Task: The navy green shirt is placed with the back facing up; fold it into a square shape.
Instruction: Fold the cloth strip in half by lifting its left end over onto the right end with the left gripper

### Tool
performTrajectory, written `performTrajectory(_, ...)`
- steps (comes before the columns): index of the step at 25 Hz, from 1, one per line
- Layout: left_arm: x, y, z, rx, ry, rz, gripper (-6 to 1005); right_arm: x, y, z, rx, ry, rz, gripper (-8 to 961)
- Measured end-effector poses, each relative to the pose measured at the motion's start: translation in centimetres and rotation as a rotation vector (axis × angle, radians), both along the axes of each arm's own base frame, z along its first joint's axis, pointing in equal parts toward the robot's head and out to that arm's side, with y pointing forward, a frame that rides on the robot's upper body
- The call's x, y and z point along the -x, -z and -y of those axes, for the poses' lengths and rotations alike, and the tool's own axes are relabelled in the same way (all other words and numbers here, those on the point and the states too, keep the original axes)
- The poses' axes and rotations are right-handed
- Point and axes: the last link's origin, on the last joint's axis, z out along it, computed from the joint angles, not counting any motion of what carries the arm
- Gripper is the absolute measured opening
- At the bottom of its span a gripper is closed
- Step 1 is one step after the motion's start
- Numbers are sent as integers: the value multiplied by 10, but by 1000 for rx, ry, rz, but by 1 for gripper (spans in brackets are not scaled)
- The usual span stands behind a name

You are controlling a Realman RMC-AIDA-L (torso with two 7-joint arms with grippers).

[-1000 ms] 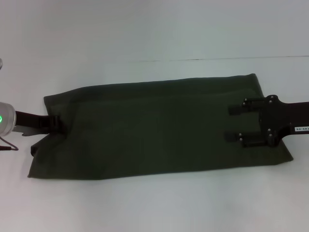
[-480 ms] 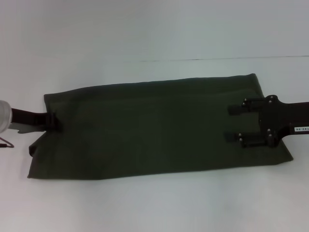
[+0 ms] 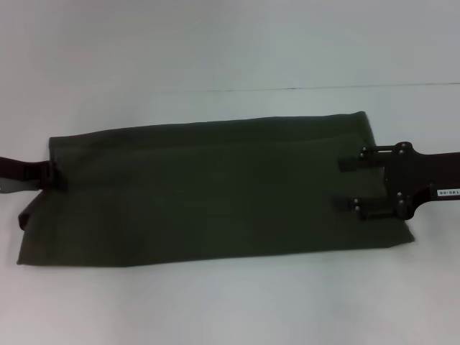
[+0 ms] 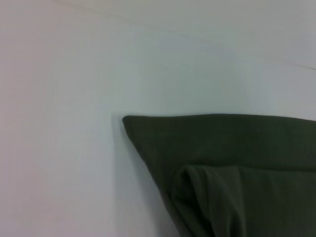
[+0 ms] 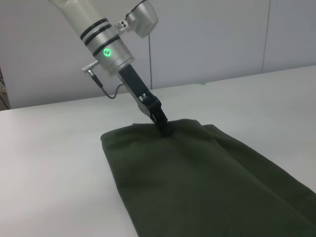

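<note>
Your left claw [image 3: 52, 176] is pinched shut on the navy green shirt [image 3: 208, 190] at its left edge. Your right claw [image 3: 346, 184] hovers spread wide above the opposite end, gripping nothing, over the tabletop [image 3: 215, 302].

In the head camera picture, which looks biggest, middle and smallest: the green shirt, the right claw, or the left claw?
1. The navy green shirt, by far.
2. The right claw.
3. The left claw, mostly cut off at the picture's edge, so its rank is unsure.

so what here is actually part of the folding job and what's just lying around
Part of the job:
- shirt, folded into a long band
- left gripper, at the shirt's left end
- right gripper, open over its right end

Just lying about:
- nothing; only the white table under it
</note>
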Motion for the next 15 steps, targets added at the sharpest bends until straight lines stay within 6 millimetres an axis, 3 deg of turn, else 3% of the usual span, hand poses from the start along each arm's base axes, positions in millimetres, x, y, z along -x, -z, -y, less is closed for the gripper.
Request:
performTrajectory(5, 3, -13, 1, 8, -1, -30, 75, 0, 1, 0, 1, -1, -1, 766)
performTrajectory(15, 4, -60, 1, 13, 1, -114, 75, 1, 2, 0, 3, -2, -4, 766)
